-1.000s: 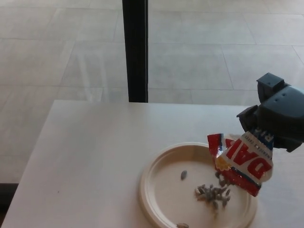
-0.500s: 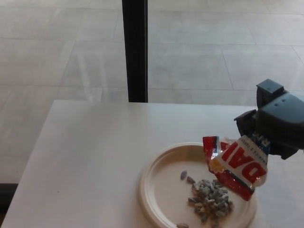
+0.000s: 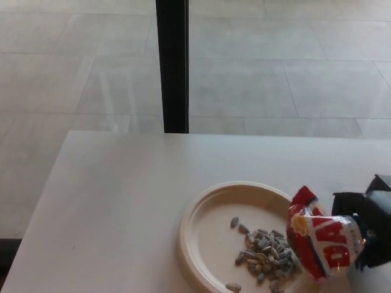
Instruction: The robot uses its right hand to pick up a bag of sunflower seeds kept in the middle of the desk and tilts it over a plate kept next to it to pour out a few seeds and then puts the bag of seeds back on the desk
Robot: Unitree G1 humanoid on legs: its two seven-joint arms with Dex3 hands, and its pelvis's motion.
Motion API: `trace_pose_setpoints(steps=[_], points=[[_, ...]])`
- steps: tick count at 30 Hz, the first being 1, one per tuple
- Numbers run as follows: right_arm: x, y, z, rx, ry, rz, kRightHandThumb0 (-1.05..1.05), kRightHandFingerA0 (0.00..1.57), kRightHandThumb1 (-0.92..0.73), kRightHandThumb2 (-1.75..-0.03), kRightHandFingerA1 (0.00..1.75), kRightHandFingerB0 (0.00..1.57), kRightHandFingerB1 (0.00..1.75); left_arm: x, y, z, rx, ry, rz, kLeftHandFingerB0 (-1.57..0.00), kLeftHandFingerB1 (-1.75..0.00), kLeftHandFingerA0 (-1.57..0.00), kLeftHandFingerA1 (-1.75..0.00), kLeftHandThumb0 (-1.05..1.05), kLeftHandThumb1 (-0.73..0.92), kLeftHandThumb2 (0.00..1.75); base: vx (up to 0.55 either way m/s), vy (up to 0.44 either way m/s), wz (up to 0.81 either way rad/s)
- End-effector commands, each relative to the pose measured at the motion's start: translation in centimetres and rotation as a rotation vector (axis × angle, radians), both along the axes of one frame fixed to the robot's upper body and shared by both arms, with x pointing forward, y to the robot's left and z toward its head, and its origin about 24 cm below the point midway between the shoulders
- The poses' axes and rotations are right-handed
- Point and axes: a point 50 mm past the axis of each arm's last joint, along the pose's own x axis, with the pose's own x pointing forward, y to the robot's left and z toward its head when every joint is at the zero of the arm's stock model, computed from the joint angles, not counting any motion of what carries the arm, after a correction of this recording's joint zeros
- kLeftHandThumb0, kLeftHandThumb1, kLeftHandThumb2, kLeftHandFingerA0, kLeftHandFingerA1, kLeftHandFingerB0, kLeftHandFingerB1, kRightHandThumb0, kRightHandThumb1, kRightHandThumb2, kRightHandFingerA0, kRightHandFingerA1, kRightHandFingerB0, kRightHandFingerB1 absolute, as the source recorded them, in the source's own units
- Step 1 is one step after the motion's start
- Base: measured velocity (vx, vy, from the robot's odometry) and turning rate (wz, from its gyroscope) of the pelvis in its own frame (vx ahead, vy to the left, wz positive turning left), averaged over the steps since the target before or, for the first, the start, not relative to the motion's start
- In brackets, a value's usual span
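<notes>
Pale tiled floor lies beyond the white desk [image 3: 122, 201], with a black post [image 3: 173, 64] rising behind its far edge. Right of centre sits a cream plate [image 3: 195, 226] bearing a pile of sunflower seeds [image 3: 266, 253]. Over its right rim, the bag of seeds [image 3: 321, 244] is clasped by the right hand [image 3: 374, 229].

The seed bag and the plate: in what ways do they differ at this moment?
The seed bag is red, white and crinkled; the plate is plain cream and round. The bag is held by the right hand; the plate lies flat on the desk. Seeds lie piled on the plate.
</notes>
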Motion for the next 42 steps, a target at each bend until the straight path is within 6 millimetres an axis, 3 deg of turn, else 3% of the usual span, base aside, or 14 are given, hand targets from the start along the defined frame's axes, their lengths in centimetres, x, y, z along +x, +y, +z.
trace_pose_setpoints(steps=[1,18,19,20,23,24,26,30,33,35,36,38,41,42], points=[[-1.2,-1.2,-2.0,0.164,0.064,-0.121,-0.25,0.85,-0.58,-1.12,1.75,0.71,1.68,-0.4,0.2,0.2,0.011,0.006,0.018,-0.41,-0.35,-0.48,-0.51,-0.82,0.83,0.66,0.0,0.0,0.0],[-2.5,-0.2,-4.2,0.655,-0.01,-0.3,-0.13,0.83,-0.52,-1.12,1.75,0.74,1.67,-1.0,0.0,0.0,0.003,0.006,0.021,-0.4,-0.35,-0.49,-0.52,-0.84,0.82,0.66,0.0,0.0,0.0],[-2.4,-0.1,-4.3,0.693,-0.02,-0.305,-0.15,0.85,-0.56,-1.13,1.75,0.75,1.62,-1.0,0.0,0.0,0.004,0.004,0.022,-0.35,-0.5,-0.45,-0.6,-0.84,0.66,1.06,0.0,0.0,0.0],[-2.4,0.1,-4.3,0.722,-0.036,-0.308,-0.16,0.85,-0.62,-1.03,1.63,0.79,1.27,-1.0,0.0,0.0,0.001,0.0,0.025,-0.4,-0.35,-0.49,-0.52,-0.86,0.81,0.65,0.0,0.0,0.0],[-2.3,0.4,-4.5,0.765,-0.057,-0.307,-0.18,0.91,-0.67,-0.93,1.65,0.77,0.91,-0.9,0.0,0.0,-0.005,0.0,0.028,-0.39,-0.35,-0.47,-0.51,-0.85,0.82,0.65,0.0,0.0,0.0],[-2.5,0.5,-5.0,0.787,-0.034,-0.335,-0.39,0.87,-0.68,-0.63,1.39,0.43,0.41,-0.9,0.0,0.0,-0.008,-0.003,0.029,-0.38,-0.35,-0.47,-0.52,-0.85,0.82,0.65,0.0,0.0,0.0],[-2.9,0.8,-5.5,0.822,-0.015,-0.325,-0.56,0.61,-0.52,-0.81,0.89,0.09,0.41,-0.8,-0.1,0.0,-0.005,-0.006,0.03,-0.35,-0.5,-0.44,-0.61,-0.83,0.65,1.06,0.0,0.0,0.0],[-3.2,1.0,-6.4,0.86,0.021,-0.351,-0.52,0.19,-0.65,-0.6,0.63,0.0,0.29,-0.8,-0.1,0.0,-0.005,-0.001,0.034,-0.42,-0.35,-0.51,-0.53,-0.83,0.83,0.65,0.0,0.0,0.0],[-3.6,1.0,-6.9,0.82,0.039,-0.364,-0.57,0.1,-0.67,-0.6,0.47,0.0,0.19,-0.8,-0.1,0.0,-0.006,-0.002,0.032,-0.42,-0.35,-0.5,-0.53,-0.82,0.83,0.66,0.0,0.0,0.0],[-4.0,0.7,-7.4,0.799,0.069,-0.382,-0.71,0.0,-0.46,-0.84,0.17,0.0,0.19,-0.8,0.0,0.0,-0.007,0.002,0.029,-0.31,-0.49,-0.45,-0.61,-0.81,0.66,1.07,0.0,0.0,0.0],[-4.1,0.4,-7.5,0.768,0.081,-0.393,-0.91,0.0,-0.53,-0.85,0.05,0.0,0.06,-0.8,-0.2,-0.1,-0.013,-0.01,0.039,-0.4,-0.35,-0.49,-0.53,-0.84,0.82,0.65,0.0,0.0,0.0],[-4.3,0.1,-7.6,0.732,0.087,-0.395,-0.99,0.0,-0.58,-0.86,0.01,0.0,0.0,-0.9,-0.2,-0.1,-0.017,-0.015,0.043,-0.41,-0.35,-0.49,-0.53,-0.84,0.82,0.65,0.0,0.0,0.0],[-4.5,-0.2,-7.6,0.705,0.09,-0.383,-1.05,0.0,-0.61,-0.89,0.04,0.0,0.0,-0.8,-0.2,-0.1,-0.009,-0.006,0.032,-0.4,-0.36,-0.49,-0.53,-0.82,0.83,0.65,0.0,0.0,0.0],[-4.6,-0.5,-7.7,0.678,0.1,-0.383,-0.84,0.0,-0.52,-0.8,0.0,0.0,0.0,-0.8,-0.2,-0.2,-0.013,-0.008,0.041,-0.35,-0.5,-0.44,-0.61,-0.8,0.67,1.06,0.0,0.0,0.0]])
